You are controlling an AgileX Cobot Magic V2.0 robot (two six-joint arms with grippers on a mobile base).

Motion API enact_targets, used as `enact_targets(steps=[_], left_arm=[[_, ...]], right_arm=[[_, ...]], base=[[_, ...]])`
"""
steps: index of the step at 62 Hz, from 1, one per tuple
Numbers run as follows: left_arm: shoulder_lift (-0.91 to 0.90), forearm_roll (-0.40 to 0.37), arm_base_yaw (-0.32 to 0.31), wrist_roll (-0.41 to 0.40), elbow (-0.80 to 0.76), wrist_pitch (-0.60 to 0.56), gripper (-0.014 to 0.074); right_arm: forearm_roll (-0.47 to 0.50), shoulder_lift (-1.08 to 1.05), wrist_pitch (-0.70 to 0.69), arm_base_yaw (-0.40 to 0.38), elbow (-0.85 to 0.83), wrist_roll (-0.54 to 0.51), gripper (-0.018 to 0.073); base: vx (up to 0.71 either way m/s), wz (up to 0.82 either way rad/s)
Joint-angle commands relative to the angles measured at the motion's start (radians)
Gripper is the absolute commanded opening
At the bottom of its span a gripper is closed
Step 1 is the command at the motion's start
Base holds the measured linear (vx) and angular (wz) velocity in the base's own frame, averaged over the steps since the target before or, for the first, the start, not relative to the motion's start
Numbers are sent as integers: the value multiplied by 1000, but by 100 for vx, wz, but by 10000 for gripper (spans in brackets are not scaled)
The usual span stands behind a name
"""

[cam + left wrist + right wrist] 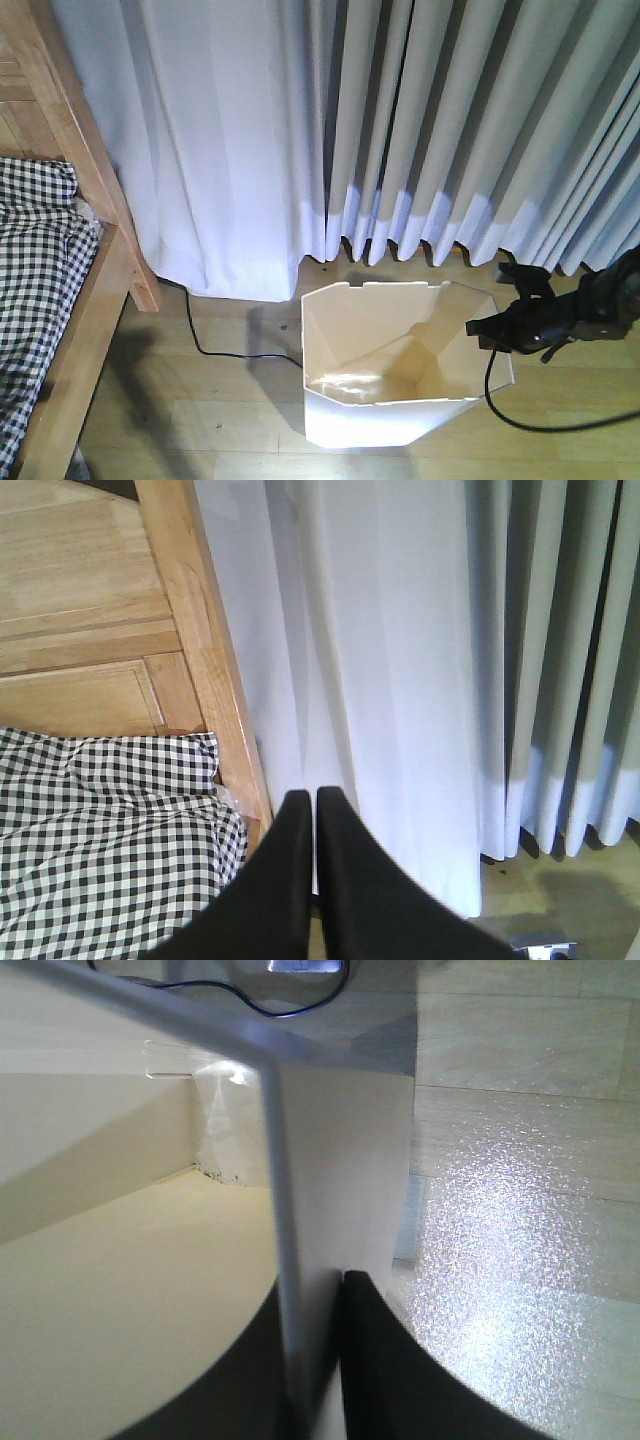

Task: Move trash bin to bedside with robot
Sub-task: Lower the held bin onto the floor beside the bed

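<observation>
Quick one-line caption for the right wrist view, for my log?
Right gripper clamped on the white trash bin wall, one finger inside, one outside, above the wood floor.

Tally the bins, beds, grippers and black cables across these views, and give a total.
Bins: 1, the trash bin
Beds: 1, the bed frame
Grippers: 2, the left gripper and the right gripper
Black cables: 2, the floor cable and the trailing cable
Total: 6
</observation>
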Motion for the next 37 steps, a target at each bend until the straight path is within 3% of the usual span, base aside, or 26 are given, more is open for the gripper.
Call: enact_targets(steps=[1,26,37], left_arm=[[-9,-4,-6,-8,28,-74,-6],[-9,-4,-6,-8,28,-74,-6],[-9,-4,-6,-8,28,-74,-6]], right_arm=[[40,-7,176,-5,-75,23,-3],[34,225,185,-5,-311,98,-3],[-56,301,190,-2,-417,192,-3]], base=[[0,0],[0,0],[0,0]])
